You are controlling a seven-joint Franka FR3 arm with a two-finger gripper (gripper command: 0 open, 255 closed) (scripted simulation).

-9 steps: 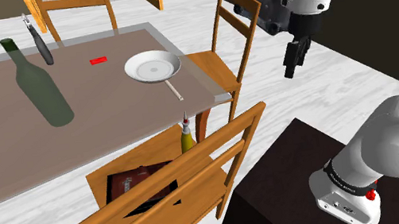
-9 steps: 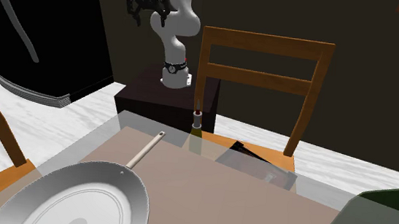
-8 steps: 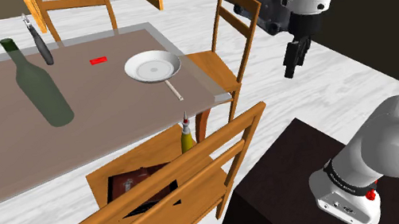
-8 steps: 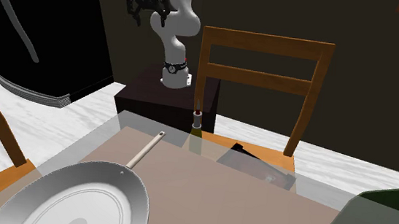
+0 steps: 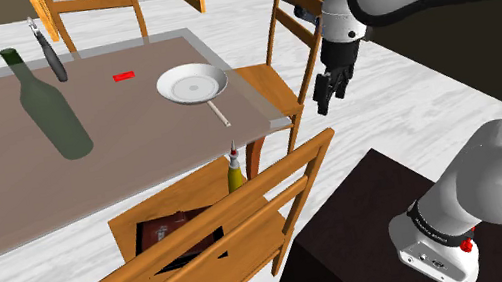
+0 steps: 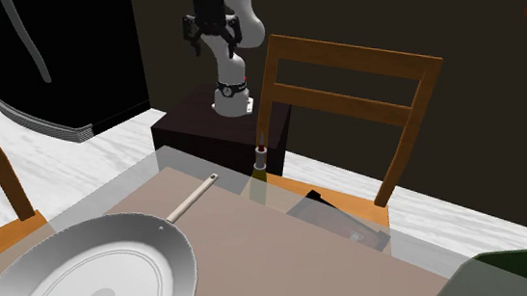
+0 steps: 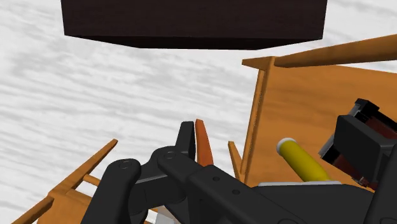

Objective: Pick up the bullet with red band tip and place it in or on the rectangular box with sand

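Jaws stand apart and clasp nothing: in the second exterior view the black gripper point(image 6: 209, 43) hangs in the air with its two fingers point(image 6: 193, 40) spread, pointing down above the dark stand point(image 6: 216, 134). In the shoulder view it hovers over the pale floor, to the right of the far wooden chair point(image 5: 275, 71) and well apart from the table point(image 5: 5, 200).

The bullet point(image 5: 235, 170), yellowish with a red band at its tip, stands upright on the seat of the near wooden chair point(image 5: 222, 235), just below the table's near right corner. The dark rectangular box point(image 5: 177, 238) lies flat on the same seat, near the bullet on the shoulder view's left.

On the table are a grey frying pan point(image 5: 190, 83), a green bottle point(image 5: 50, 103) standing upright, and a small red piece point(image 5: 123, 76).
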